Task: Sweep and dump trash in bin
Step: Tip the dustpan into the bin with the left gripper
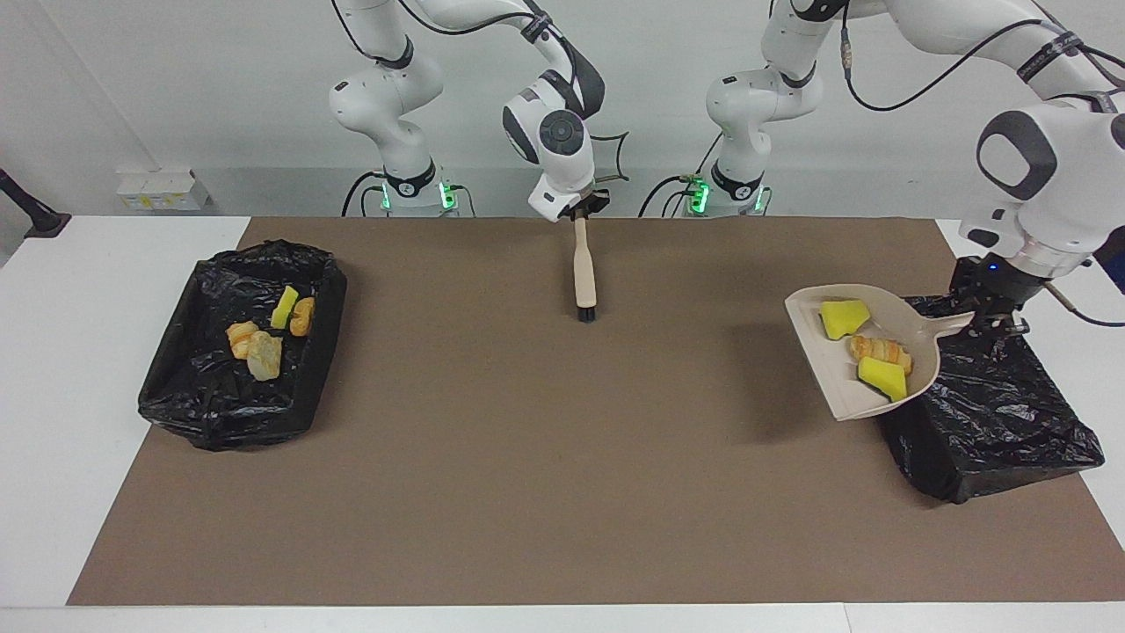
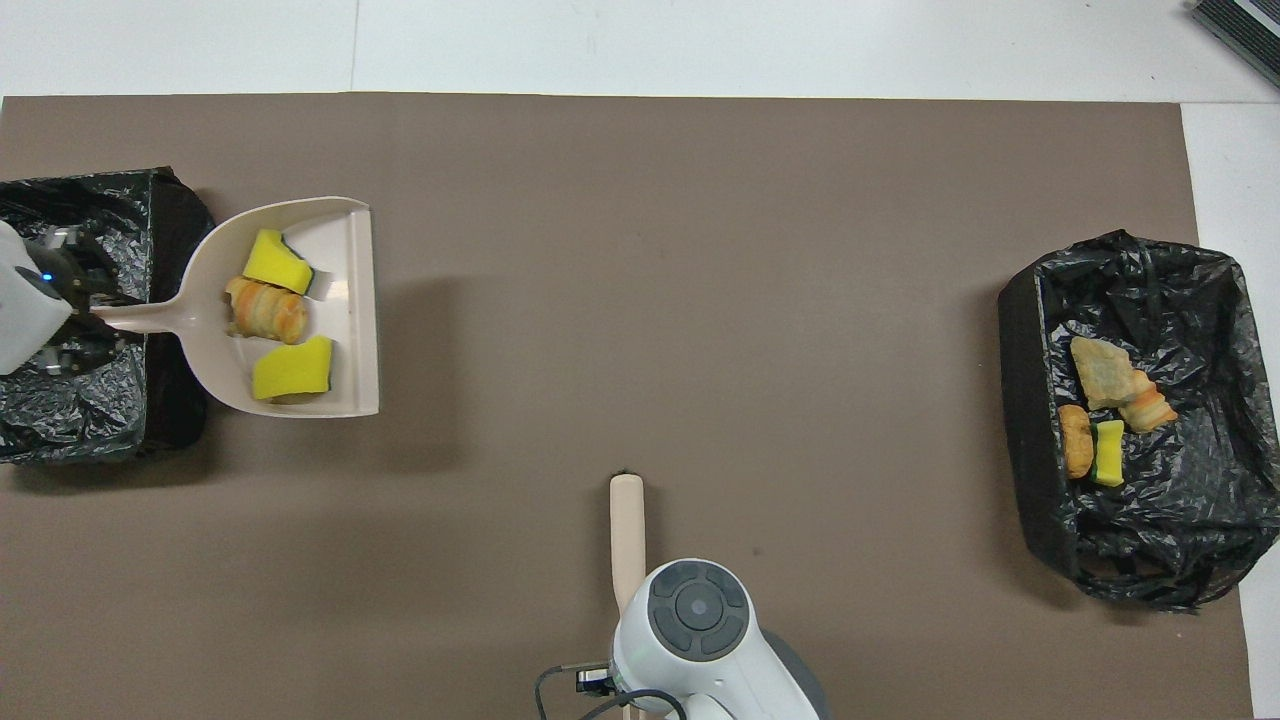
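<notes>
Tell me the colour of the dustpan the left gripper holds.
Beige dustpan, seen best in the overhead view.

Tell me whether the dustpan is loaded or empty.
Loaded: the dustpan carries two yellow sponge chunks and a bread-like piece.

High facing and steep overhead cameras, opposed, share the brown mat (image 1: 492, 457).

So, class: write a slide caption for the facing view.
Left gripper holds loaded dustpan over black-lined bin; right gripper holds brush.
</notes>
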`<act>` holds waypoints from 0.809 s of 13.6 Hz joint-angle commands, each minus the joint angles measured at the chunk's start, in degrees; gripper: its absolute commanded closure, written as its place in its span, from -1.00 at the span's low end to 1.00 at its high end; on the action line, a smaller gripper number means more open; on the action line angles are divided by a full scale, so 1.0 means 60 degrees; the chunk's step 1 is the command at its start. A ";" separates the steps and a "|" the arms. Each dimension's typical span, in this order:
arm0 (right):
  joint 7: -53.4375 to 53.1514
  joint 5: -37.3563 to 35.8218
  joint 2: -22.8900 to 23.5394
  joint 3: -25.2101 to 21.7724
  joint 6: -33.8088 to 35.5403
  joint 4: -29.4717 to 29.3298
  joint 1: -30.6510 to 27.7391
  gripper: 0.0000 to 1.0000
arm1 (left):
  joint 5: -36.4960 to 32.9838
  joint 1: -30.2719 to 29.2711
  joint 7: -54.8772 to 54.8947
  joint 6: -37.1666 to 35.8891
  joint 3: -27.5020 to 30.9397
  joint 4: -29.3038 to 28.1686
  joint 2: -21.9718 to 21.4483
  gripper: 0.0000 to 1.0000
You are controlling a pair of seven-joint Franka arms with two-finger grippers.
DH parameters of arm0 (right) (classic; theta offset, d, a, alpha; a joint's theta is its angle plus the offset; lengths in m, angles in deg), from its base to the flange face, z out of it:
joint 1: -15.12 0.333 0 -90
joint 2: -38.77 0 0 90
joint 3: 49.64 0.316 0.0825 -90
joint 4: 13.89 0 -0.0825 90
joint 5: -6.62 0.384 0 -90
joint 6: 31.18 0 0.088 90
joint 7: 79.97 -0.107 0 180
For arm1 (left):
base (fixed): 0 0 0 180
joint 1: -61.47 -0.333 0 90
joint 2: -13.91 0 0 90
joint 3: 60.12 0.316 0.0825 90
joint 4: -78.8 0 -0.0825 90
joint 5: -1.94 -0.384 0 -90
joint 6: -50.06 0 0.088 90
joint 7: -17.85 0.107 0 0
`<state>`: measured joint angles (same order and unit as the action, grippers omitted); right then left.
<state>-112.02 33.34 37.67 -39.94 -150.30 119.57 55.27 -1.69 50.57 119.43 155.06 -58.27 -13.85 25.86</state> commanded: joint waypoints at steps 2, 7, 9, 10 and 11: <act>0.0288 -0.0015 -0.0007 -0.0006 0.0109 0.0006 -0.0129 1.00 | -0.0508 -0.1183 0.1828 -0.0465 -0.0088 0.0821 0.0601 1.00; 0.0156 -0.0045 -0.0079 -0.0049 0.0138 -0.0125 -0.0143 -1.00 | -0.1619 -0.1772 0.2450 -0.0904 -0.0103 0.2899 0.1625 1.00; 0.0185 -0.0248 -0.0415 -0.0123 0.0152 -0.0329 -0.0362 -1.00 | -0.2437 -0.1640 0.2392 -0.0714 -0.0103 0.3281 0.1743 1.00; 0.0185 -0.0714 -0.0576 -0.0123 0.0167 -0.0563 -0.0653 -1.00 | -0.2761 -0.1567 0.2276 -0.0554 -0.0103 0.3369 0.1773 1.00; 0.0258 -0.1328 -0.0665 -0.0123 0.0283 -0.0811 -0.0903 -1.00 | -0.3156 -0.1422 0.1840 -0.0364 -0.0103 0.3356 0.1773 1.00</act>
<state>-111.98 29.67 36.06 -40.73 -150.34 116.72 53.02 -16.65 40.44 133.07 152.66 -59.21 2.97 34.74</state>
